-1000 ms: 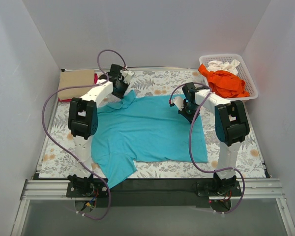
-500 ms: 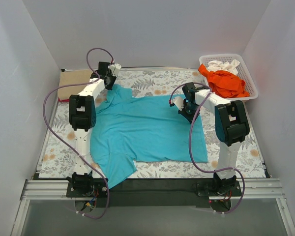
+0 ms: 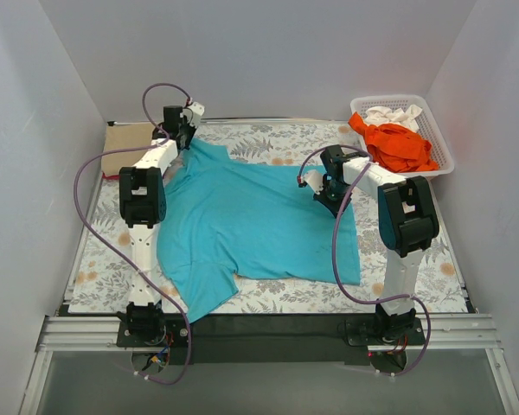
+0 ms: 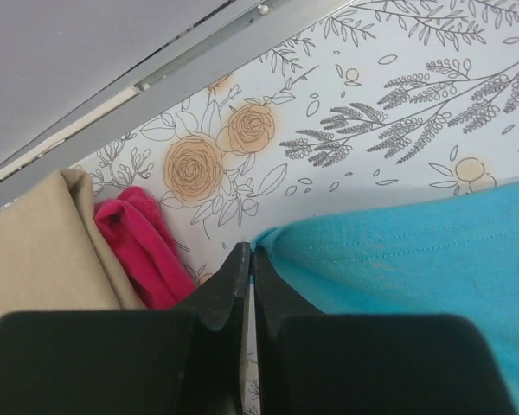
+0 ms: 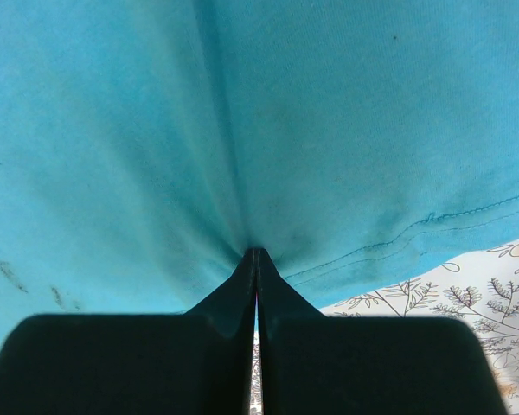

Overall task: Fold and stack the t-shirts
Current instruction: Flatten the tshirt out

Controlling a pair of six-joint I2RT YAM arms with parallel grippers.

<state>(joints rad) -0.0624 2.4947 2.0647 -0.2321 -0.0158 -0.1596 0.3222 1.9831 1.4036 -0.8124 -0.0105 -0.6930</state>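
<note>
Turquoise t-shirt [image 3: 259, 220], orange t-shirt [image 3: 400, 147], white t-shirt [image 3: 391, 114], tan t-shirt [image 4: 43, 251], magenta t-shirt [image 4: 145, 246], white lattice basket [image 3: 438, 131], grey-and-orange floral cloth [image 3: 268, 138]

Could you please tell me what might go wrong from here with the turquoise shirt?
1. The left fingers pinch only the very edge of the turquoise cloth t-shirt, so it may slip free.
2. They sit close to the magenta cloth shirt and tan cloth shirt; a sweep could disturb them.
3. The right fingers bunch the cloth, possibly leaving wrinkles.

Plain white walls [image 3: 268, 52] on three sides, floral table cloth [image 3: 277, 141], aluminium rail [image 3: 86, 331] at near edge, even light
</note>
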